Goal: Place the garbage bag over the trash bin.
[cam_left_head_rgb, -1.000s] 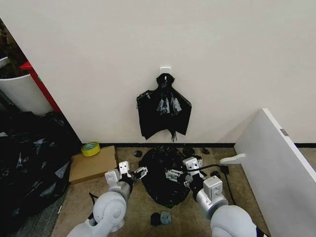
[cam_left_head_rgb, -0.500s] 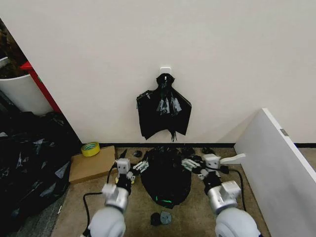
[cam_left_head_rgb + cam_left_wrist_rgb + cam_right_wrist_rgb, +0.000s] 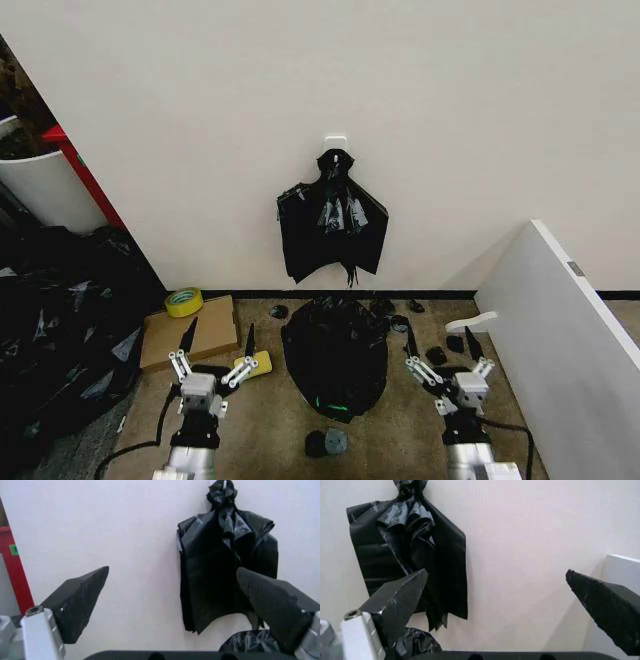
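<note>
Black glossy plastic, i.e. the garbage bag (image 3: 335,352), sits on the floor at the foot of the wall, draped as a rounded mound over what I take to be the trash bin; bin itself hidden under the plastic, so I can't confirm its rim. Head view: left gripper (image 3: 212,362) low on the left, fingers spread wide, holding nothing, well apart from the bag, just by a small yellow item (image 3: 252,364) and near a cardboard box (image 3: 187,332) w/ a yellow tape roll (image 3: 183,300) on it. Right gripper (image 3: 442,354) low on the right, fingers also spread, empty, clear of the bag, near a white panel (image 3: 560,340). A knotted bunch of black bags (image 3: 332,226) hangs on the wall above the mound. Left wrist view: two dark fingertips (image 3: 77,602) far apart, nothing between them; hanging bunch on the wall ahead, crinkled bag top at the frame's low edge (image 3: 250,643). Right wrist view: fingertips (image 3: 400,600) likewise wide apart, empty; same bunch ahead, a bit of black plastic beneath it, white panel edge (image 3: 620,570) beside.
</note>
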Motion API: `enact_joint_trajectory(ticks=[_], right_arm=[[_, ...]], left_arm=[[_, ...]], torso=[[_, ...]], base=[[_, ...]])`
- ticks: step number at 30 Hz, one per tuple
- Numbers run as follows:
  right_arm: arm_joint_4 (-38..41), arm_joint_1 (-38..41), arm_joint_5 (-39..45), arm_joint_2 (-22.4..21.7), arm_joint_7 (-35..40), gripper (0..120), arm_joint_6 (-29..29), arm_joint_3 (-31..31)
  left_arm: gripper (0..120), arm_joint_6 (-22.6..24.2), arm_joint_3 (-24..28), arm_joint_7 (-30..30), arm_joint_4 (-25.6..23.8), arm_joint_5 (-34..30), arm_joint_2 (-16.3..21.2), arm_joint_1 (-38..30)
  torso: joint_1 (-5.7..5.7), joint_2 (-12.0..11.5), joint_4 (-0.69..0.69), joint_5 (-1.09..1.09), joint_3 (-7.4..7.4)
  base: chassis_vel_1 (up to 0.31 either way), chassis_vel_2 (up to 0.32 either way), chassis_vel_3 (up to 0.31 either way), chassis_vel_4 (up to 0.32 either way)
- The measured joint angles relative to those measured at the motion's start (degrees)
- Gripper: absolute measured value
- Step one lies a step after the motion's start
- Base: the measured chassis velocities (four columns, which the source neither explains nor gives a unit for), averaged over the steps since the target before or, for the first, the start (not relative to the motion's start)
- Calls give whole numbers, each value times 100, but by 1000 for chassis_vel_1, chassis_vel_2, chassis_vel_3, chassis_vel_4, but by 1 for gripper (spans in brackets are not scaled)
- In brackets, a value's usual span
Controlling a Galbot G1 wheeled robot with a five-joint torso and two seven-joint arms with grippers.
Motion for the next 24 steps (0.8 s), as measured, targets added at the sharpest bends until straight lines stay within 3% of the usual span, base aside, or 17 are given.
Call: enact_joint_trajectory(ticks=[24], right_arm=[[27, 28, 29, -36, 36, 100, -56, -33]], left_arm=[[100, 50, 43, -22, 10, -88, 15, -41]], torso=[[1, 0, 0, 0, 1]], base=[[0, 0, 0, 0]])
